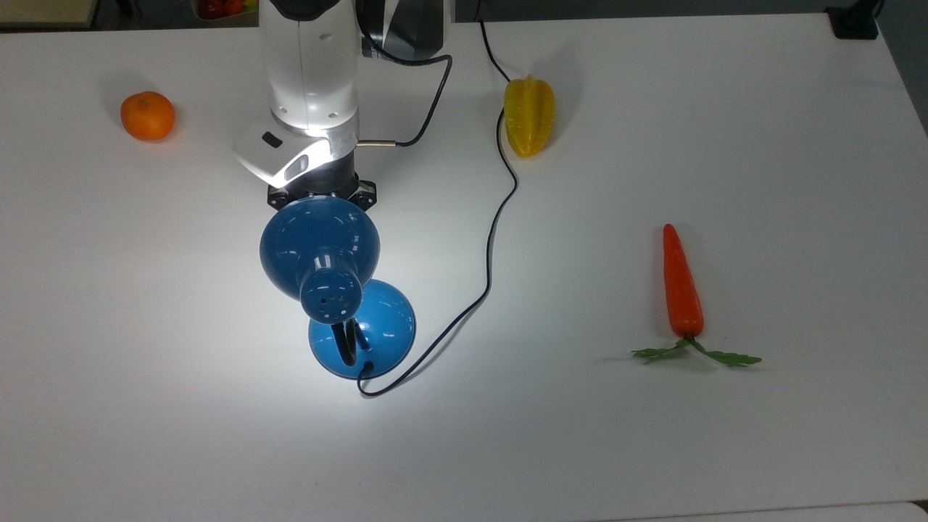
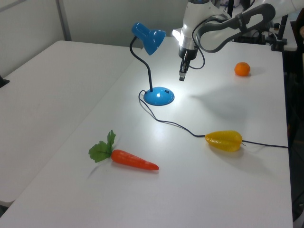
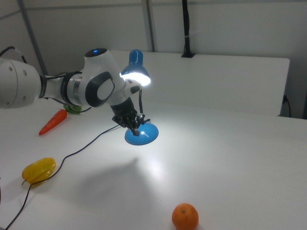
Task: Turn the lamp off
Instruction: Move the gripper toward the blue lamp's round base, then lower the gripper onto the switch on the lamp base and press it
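Note:
The blue lamp stands lit, its bell shade [image 1: 319, 243] over a bright pool of light and its round base [image 1: 377, 326] just below in the top view. In the left view the shade [image 2: 151, 39] is held up on a black gooseneck above the base [image 2: 159, 96]. My gripper [image 2: 182, 77] hangs shut and empty, fingers pointing down, right of the shade and above the table beyond the base. In the right view the gripper [image 3: 136, 128] sits under the glowing shade [image 3: 135, 76], close over the base [image 3: 144, 135]. The shade hides my fingertips in the top view.
A thin black cord [image 1: 500, 210] runs from the base past a yellow starfruit [image 1: 529, 116] to the table's far edge. An orange [image 1: 147, 115] lies at the top view's left and a carrot [image 1: 682, 283] at the top view's right. The arm [image 1: 312, 87] reaches in from the far edge.

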`<action>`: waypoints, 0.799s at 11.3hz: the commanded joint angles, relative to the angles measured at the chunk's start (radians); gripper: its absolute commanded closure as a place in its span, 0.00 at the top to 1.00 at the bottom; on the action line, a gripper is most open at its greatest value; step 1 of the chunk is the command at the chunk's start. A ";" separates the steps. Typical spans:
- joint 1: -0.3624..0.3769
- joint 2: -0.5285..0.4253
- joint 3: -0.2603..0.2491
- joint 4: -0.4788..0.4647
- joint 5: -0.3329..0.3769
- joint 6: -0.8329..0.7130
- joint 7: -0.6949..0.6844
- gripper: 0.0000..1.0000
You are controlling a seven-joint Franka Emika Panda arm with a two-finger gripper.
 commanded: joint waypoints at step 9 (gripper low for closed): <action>-0.041 0.108 0.087 0.054 -0.126 0.075 0.139 0.00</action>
